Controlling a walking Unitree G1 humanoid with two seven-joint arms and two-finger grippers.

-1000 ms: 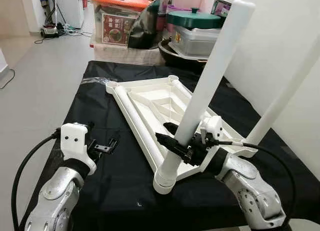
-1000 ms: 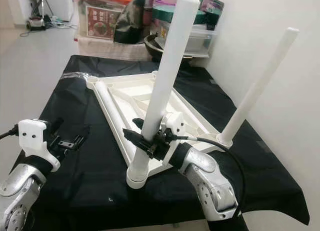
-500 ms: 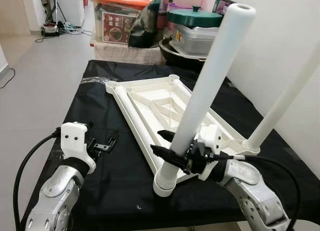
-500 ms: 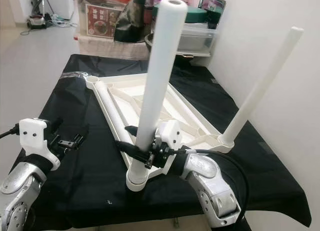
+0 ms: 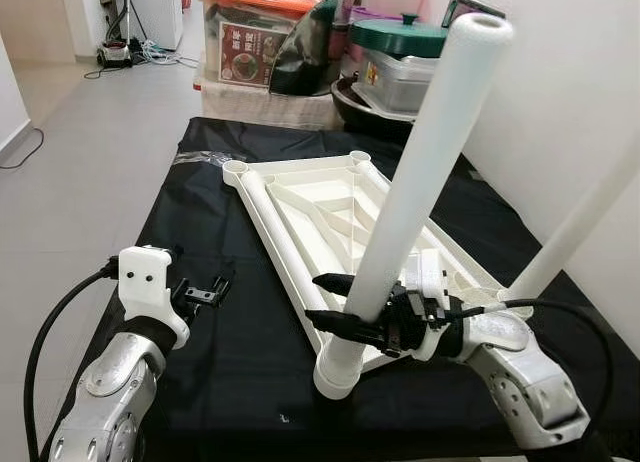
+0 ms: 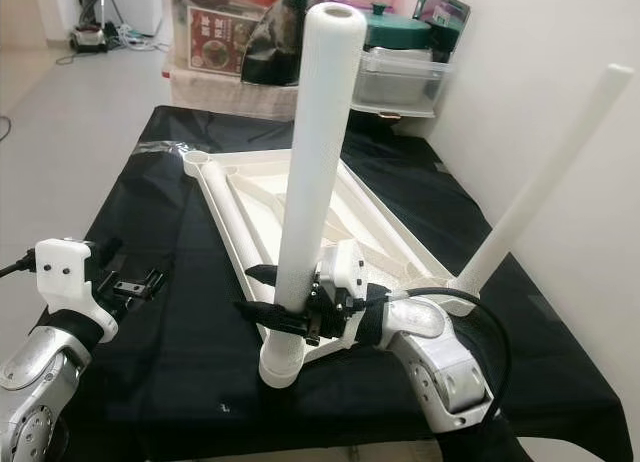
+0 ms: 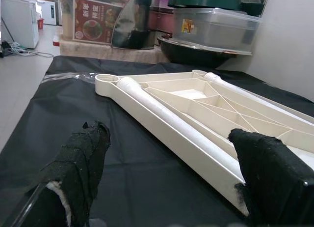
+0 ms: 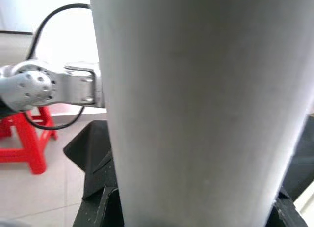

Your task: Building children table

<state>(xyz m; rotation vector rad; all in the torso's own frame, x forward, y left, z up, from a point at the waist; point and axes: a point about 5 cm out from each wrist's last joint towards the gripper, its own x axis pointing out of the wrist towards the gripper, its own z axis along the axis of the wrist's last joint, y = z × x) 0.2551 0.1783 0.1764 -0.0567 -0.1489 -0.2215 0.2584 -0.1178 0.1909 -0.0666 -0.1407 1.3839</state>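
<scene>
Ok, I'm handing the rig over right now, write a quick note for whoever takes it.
Right gripper: shut on the near leg, low down, just above its corner socket.
Left gripper: open, holding nothing, above the black cloth left of the tabletop.
Tabletop lies upside down on the cloth.
Done: near leg and right leg stand in their sockets.
Left: third leg lies along the tabletop's left edge; both far sockets are empty.
</scene>
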